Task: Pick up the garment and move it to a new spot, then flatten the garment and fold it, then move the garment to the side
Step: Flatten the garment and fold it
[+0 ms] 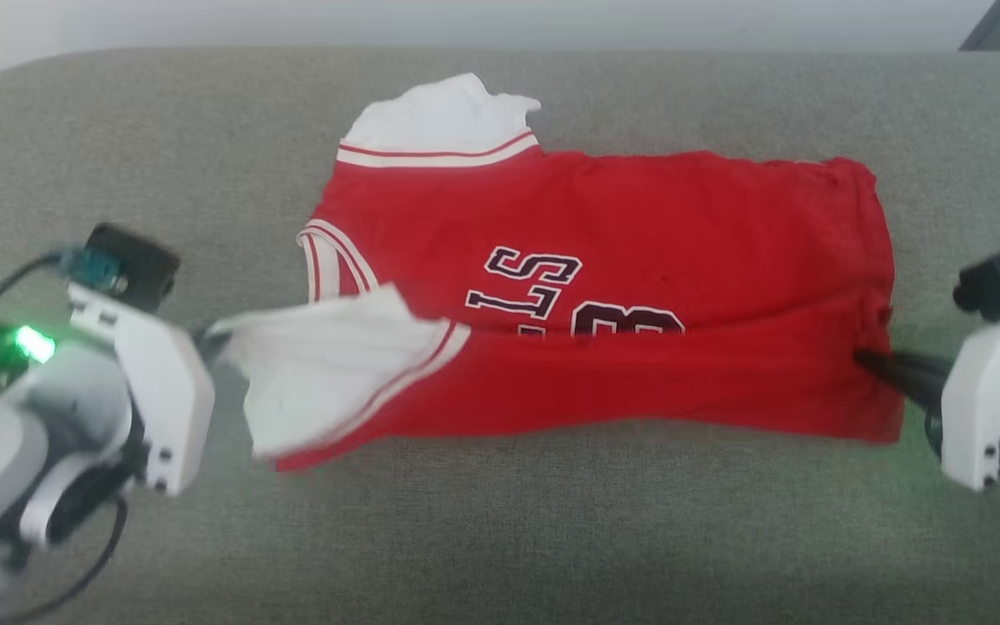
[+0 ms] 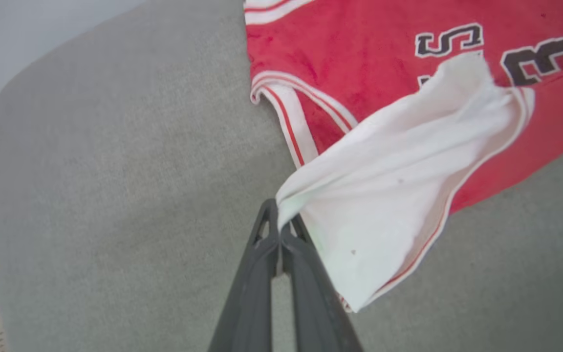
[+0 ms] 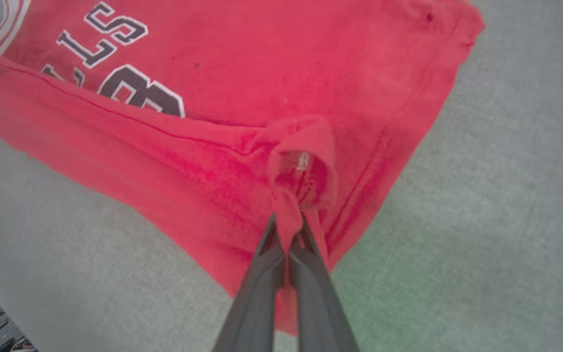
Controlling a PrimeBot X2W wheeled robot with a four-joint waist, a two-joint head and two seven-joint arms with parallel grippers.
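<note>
Between left gripper (image 2: 278, 224) and right gripper (image 3: 287, 231), both clamped on the garment (image 1: 639, 234), stretches lengthwise, neck toward left, hem toward right.

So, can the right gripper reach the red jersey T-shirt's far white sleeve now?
Probably not: the right gripper is shut on the T-shirt's hem, with the far white sleeve at the opposite end.

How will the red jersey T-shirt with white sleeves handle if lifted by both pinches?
Likely floppy: the red jersey T-shirt bunches into folds where the right gripper pinches its hem. Probably light: its white sleeve hangs draped from the small pinch of the left gripper. Its middle would probably sag between the grippers.
</note>
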